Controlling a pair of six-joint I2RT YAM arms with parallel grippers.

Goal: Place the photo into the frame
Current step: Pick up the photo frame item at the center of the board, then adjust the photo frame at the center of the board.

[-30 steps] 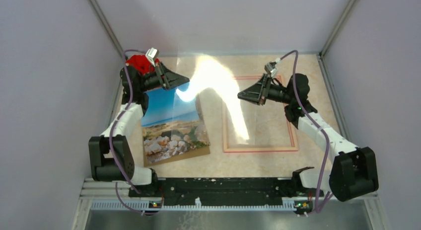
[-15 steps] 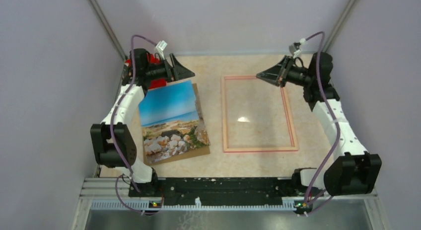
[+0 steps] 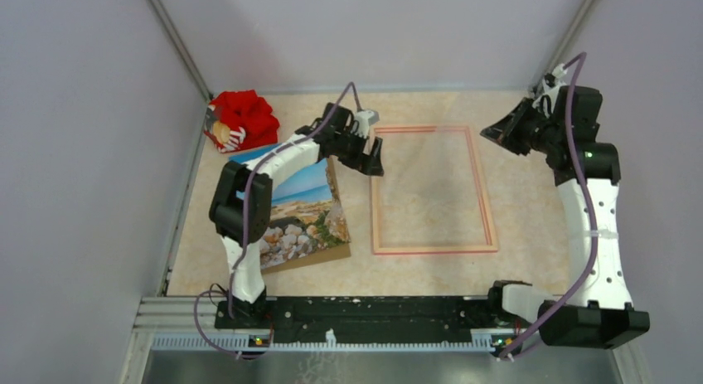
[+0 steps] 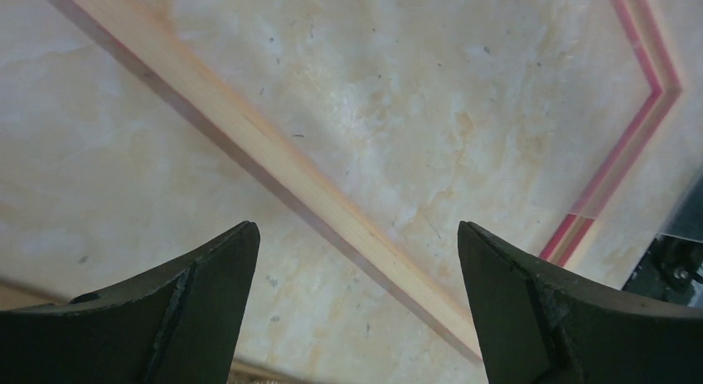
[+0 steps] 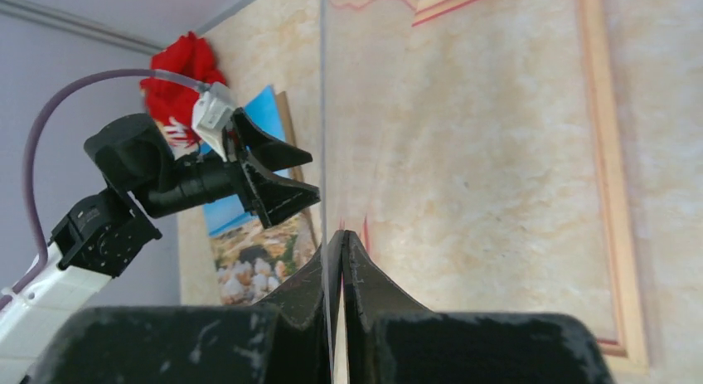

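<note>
Since the earlier frame, the left arm was swung from the far-left corner across to the far-left corner of the frame [image 3: 434,250]. The right arm was drawn back to the far-right side of the desk [image 3: 518,226]. A crumpled red object [image 3: 243,119], hidden by the left arm before, was uncovered in the far-left corner.

The left pincer [image 3: 370,158] was held wide open above the frame's left rail, with nothing between its fingers [image 4: 203,305]. In the left wrist view the pale rail was seen running diagonally between the two fingers, and the pincer was not touching it.

The right pincer [image 5: 336,235] was closed on a thin clear sheet [image 5: 322,110], which was seen edge-on as a fine line rising from the fingertips. In the top view this sheet could hardly be made out.

The photo [image 3: 303,214] was lying face up on a brown backing board [image 3: 332,255], left of the frame and near it, but not touching it. Its far part was covered by the left arm. The frame was lying flat on the desk, and only the desk surface was seen inside its rails. Neither the photo nor the frame was displaced.
</note>
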